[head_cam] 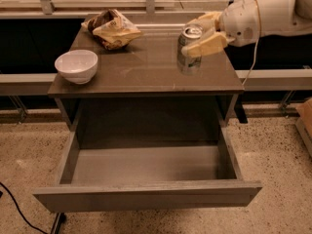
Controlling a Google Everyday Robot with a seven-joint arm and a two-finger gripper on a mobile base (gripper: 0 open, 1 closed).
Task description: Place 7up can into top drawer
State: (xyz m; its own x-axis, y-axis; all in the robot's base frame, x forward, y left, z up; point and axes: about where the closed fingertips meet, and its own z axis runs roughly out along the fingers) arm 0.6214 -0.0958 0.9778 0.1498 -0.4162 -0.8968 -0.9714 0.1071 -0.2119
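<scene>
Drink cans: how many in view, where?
1. The small silver-white aluminium 7up can is clamped in the gripper at the right of the brown cabinet top. The open grey top drawer holds none. The crumpled yellow-brown bag might hide more.

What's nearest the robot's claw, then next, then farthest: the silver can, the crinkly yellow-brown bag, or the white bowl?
1. Small silver 7up can: gripped in the claw, right side of the brown cabinet top.
2. Crinkly yellow-brown snack bag: back left.
3. Round white bowl: front left, farthest.
</scene>
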